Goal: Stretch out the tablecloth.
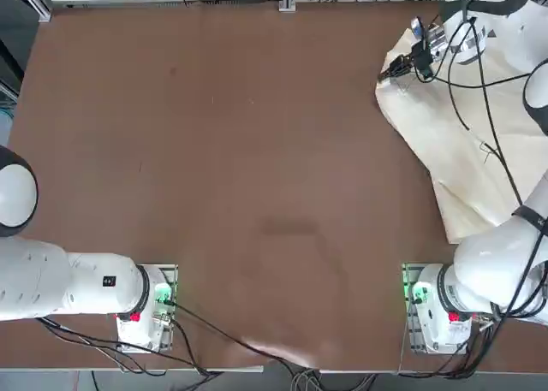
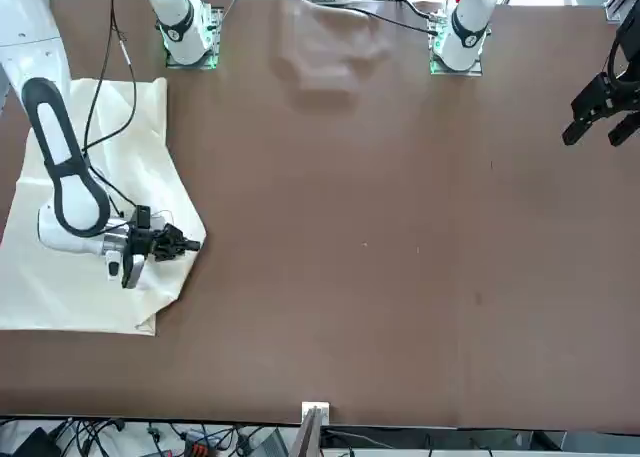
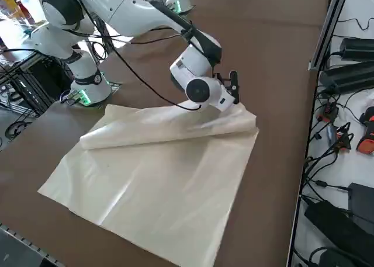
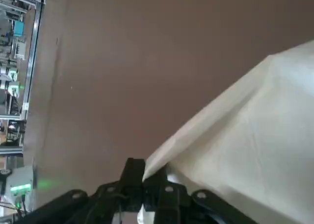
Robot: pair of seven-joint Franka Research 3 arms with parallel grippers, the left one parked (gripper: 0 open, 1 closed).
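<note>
I have the right gripper (image 4: 147,177) pinched tight on a folded corner of the tablecloth (image 3: 158,179). The rest lies behind the jaws, doubled over itself on the brown table (image 1: 214,151). I judge the unfolding pull is next: drag the corner outward, low.

The right gripper (image 4: 145,177) sits low in the frame, its two black fingers (image 4: 132,171) pressed close together with an edge of the tablecloth (image 4: 255,145) pinched between them. The cream-beige sheet spreads away from the fingertips as a broad, faintly creased panel with one straight folded edge. The brown table (image 4: 137,62) surface fills the remaining area. A green indicator light (image 4: 22,187) glows beside the table edge.
</note>
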